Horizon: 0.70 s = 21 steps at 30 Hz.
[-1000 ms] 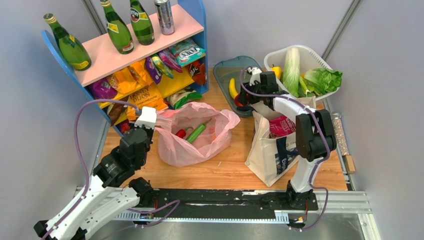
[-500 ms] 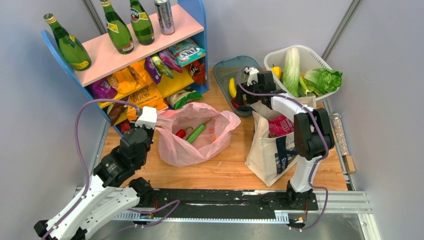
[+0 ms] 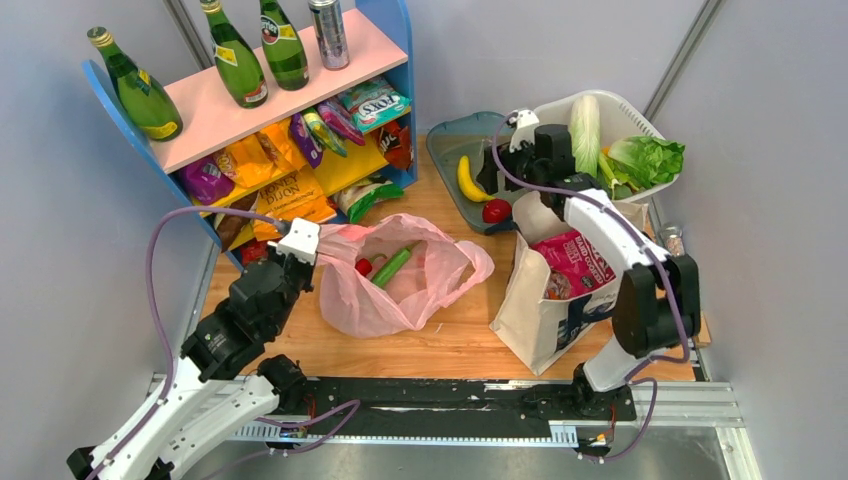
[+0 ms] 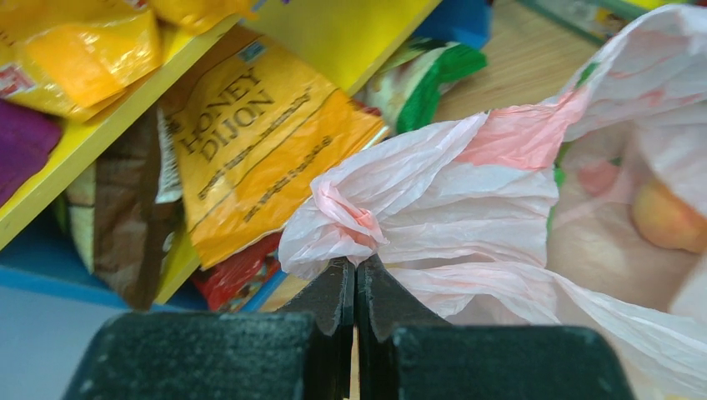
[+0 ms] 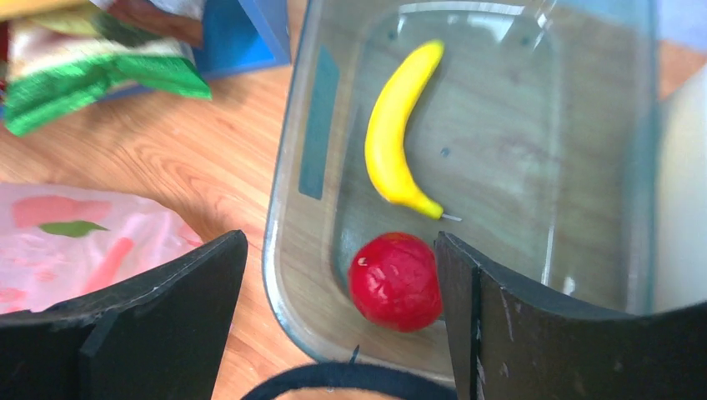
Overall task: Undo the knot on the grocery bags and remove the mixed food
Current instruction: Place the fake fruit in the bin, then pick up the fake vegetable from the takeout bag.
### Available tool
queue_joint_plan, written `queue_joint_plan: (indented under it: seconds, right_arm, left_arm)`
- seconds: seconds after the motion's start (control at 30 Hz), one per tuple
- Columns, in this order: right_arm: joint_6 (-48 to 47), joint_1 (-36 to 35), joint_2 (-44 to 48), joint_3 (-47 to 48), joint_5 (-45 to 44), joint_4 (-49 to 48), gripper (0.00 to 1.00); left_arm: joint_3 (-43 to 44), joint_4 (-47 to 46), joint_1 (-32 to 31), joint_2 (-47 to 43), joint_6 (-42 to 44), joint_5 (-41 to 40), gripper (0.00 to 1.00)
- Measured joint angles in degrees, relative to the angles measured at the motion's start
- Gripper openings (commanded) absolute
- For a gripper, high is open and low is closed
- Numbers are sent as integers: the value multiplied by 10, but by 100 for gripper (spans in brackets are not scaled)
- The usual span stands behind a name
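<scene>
Centre frame, a thin, crinkled, translucent pink plastic bag [image 3: 405, 275] is lying on a smooth, pale wooden table [image 3: 450, 345]. At right, a matt cream canvas tote [image 3: 520, 315] is standing. Upper centre, a clear, smoky plastic tray [image 3: 445, 150] is holding a smooth banana [image 3: 466, 180] and a glossy red fruit [image 3: 497, 210]. Upper left, green glass bottles [image 3: 238, 62] are shining.

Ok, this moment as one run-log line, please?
left gripper: shut on rim of thin translucent pink plastic bag | right gripper: open, empty, over clear blue-grey plastic tray | tray: yellow banana, round red fruit
</scene>
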<state>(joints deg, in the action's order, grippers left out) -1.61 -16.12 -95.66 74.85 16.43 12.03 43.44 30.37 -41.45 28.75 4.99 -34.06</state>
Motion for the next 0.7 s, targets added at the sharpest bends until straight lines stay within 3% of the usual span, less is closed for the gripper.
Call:
queue_joint_plan:
  seconds: [0.23,0.4,0.57,0.7]
  right_arm:
    - [11,-24,141,-6,-20,-3,81]
    - [40,-64,264,-53,22,-24,74]
    - [86,-162,348,-124,67,-68,62]
    - [151,-248,362,-189,61,-107,58]
  left_arm:
    - [-7,-14,0,-17,14,103,0]
    - [-7,-16,0,-2,16,131,0]
    - [-7,-16,0,17,16,140,0]
    - [-7,-15,0,17,16,137,0]
